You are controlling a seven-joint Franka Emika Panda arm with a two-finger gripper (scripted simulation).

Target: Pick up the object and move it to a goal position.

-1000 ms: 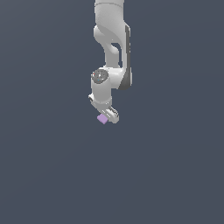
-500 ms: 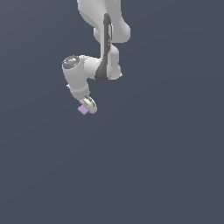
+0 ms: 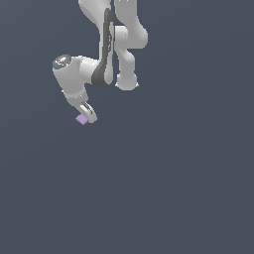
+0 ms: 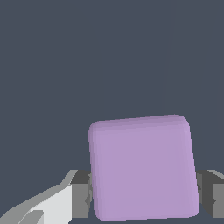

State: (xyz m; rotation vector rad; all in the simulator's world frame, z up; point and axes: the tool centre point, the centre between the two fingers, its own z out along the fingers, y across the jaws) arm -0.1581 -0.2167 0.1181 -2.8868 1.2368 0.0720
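lilac and matte, the cube (image 3: pixel 81 119) sits pinched between the fingers of the white gripper (image 3: pixel 87 117), which is closed onto its two sides; it hangs clear of the grey ground, likely for carrying toward the goal.

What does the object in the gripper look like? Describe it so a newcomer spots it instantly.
Start at the white robot arm in the upper part of the exterior view and follow it down to the gripper at its lower tip. Clamped between the fingers is a tiny lilac cube, plain and matte. It is the only coloured thing against the dark grey background.
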